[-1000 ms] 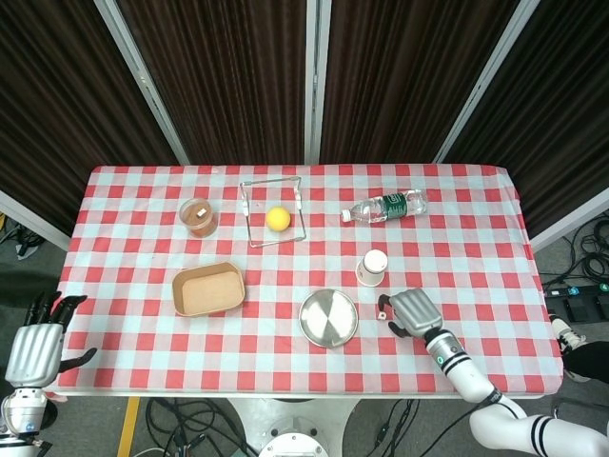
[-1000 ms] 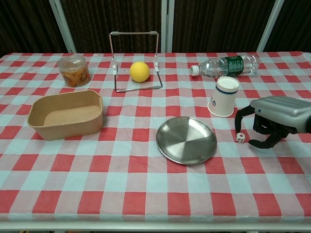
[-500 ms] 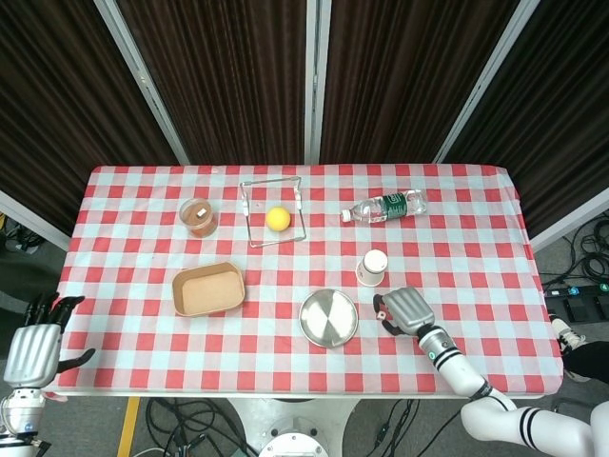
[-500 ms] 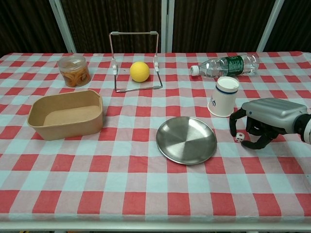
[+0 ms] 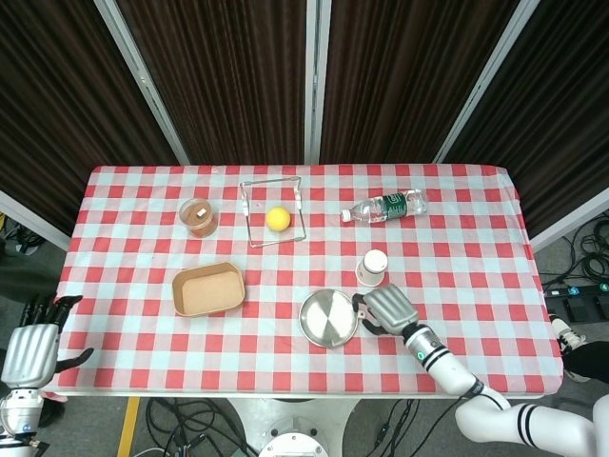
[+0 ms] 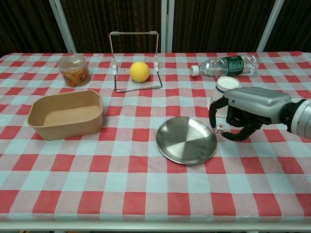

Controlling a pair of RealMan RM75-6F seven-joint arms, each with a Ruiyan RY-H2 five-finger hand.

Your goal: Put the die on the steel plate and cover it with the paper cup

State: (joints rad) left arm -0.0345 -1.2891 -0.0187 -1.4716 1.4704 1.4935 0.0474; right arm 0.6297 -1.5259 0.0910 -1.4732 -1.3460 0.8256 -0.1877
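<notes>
Die in the pinch of the right robot hand has travelled leftward over the last second to the plate rim just beside its fingertips, so release comes next, with the cup right behind the knuckles.

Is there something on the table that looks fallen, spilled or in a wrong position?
Only the water bottle stands out: it lies on its side near the far edge, not upright. The paper cup stands mouth down, which suits covering the die. Nothing looks spilled or damaged.
</notes>
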